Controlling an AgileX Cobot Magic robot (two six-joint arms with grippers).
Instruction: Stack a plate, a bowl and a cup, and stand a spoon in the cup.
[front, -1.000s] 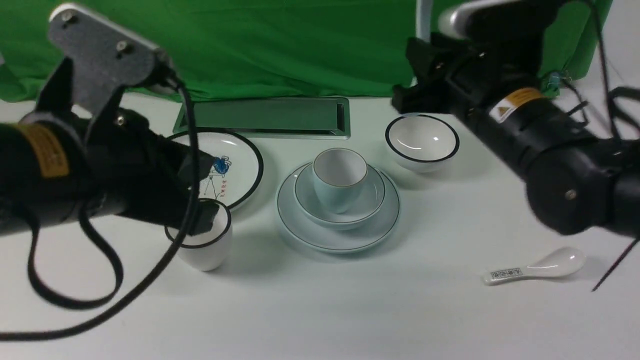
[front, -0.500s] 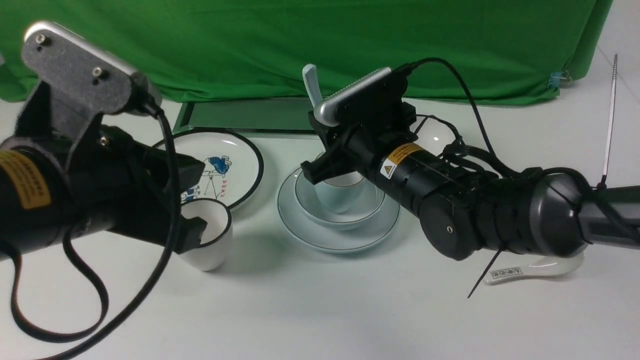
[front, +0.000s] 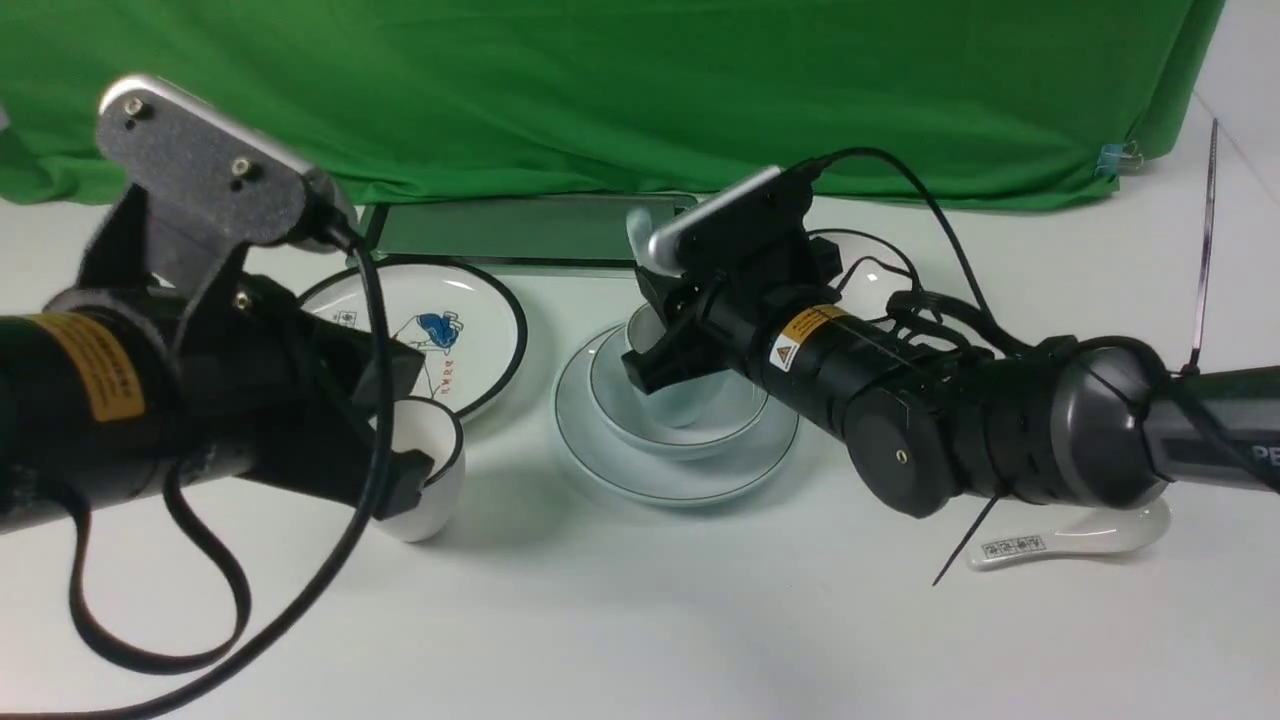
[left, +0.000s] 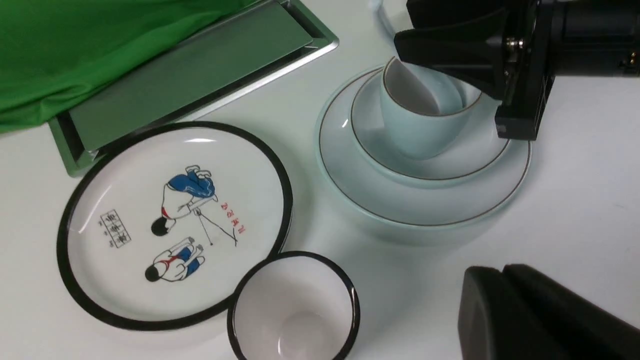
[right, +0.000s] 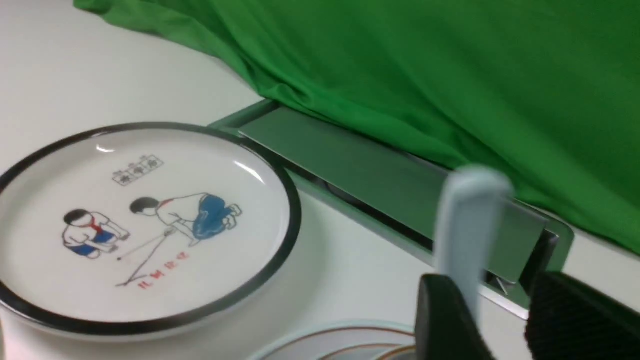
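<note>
The spoon (right: 467, 225) stands handle-up in the cup (left: 420, 130), which sits in the bowl (left: 450, 165) on the plate (left: 350, 185). The right gripper (right: 500, 300) has its jaws parted loosely around the handle, probably to let it go. The left gripper (left: 502, 280) is clenched on nothing and waits at 8 o'clock from the stack.

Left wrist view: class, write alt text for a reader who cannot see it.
A pale blue-green cup sits in a matching bowl on a matching plate, with the right gripper over the cup's rim. Nearby stand a white cartoon plate and a white black-rimmed cup.
</note>
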